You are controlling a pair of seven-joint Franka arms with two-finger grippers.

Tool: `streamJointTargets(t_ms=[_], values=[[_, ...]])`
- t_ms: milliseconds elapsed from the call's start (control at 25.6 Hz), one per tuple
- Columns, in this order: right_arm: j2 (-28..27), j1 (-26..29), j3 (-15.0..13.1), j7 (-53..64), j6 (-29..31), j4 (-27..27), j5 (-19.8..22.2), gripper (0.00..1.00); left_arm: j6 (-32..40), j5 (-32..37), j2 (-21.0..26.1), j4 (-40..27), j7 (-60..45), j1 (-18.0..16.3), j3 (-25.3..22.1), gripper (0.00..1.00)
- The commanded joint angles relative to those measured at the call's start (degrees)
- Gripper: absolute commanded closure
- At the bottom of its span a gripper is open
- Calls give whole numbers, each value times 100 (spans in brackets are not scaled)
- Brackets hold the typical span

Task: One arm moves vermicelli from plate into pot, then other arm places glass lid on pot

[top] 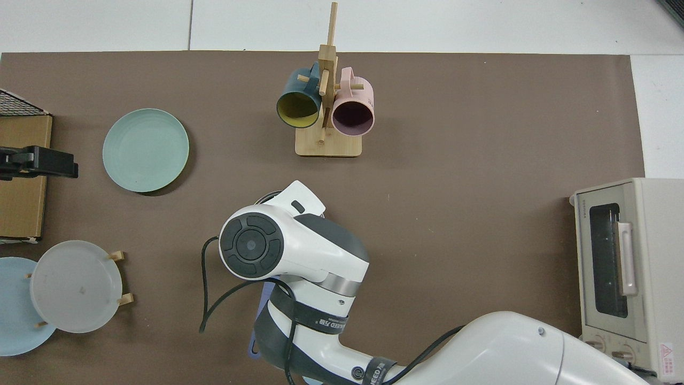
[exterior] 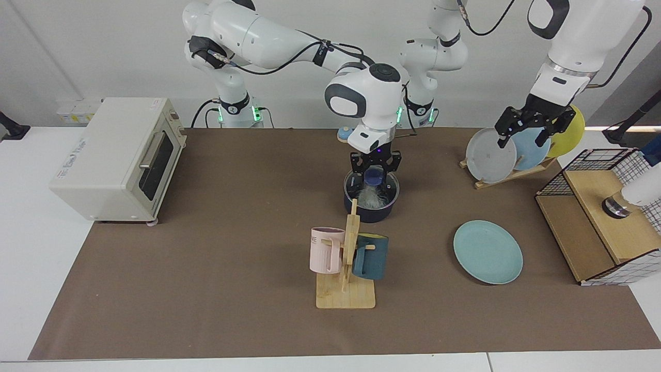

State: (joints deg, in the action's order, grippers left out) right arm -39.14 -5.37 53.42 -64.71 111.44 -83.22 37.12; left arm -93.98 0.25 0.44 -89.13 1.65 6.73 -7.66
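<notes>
The dark pot [exterior: 371,212] stands mid-table behind the mug rack, with the whitish vermicelli [exterior: 368,195] showing inside it through the glass lid [exterior: 387,187]. My right gripper [exterior: 375,169] reaches straight down and is shut on the lid's blue knob [exterior: 374,179], with the lid resting on the pot's rim. From above, the right arm's wrist covers the pot; only a rim sliver [top: 265,197] and the blue handle [top: 261,321] show. The teal plate [exterior: 487,251] [top: 145,149] lies bare. My left gripper [exterior: 522,138] waits open, raised in front of the plate rack.
A wooden mug rack [exterior: 346,289] with a pink and a dark teal mug stands just in front of the pot. A toaster oven [exterior: 116,157] sits at one end. The plate rack [exterior: 508,150] and a wooden box with a wire basket [exterior: 599,222] are at the other end.
</notes>
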Motion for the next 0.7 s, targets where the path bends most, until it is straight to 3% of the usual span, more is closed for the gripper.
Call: streamJointTargets(t_ms=[0,39,274,547,665], values=[[-76,80,116,-165,-9,34,138,21,55,28,-61,-52,-68,-22,27,0],[-76,80,116,-165,-9,34,146,0,55,28,-61,-52,-68,-31,27,0],[29,228,124,-165,-158,87,138,0,55,28,-61,-52,-68,-22,27,0],[538,737,405,-33,-649,113,6,0,55,28,-61,-52,-68,-31,27,0],[942,1063,555,265,-1281,130,-196,0,55,28,-61,-52,-68,-31,27,0]])
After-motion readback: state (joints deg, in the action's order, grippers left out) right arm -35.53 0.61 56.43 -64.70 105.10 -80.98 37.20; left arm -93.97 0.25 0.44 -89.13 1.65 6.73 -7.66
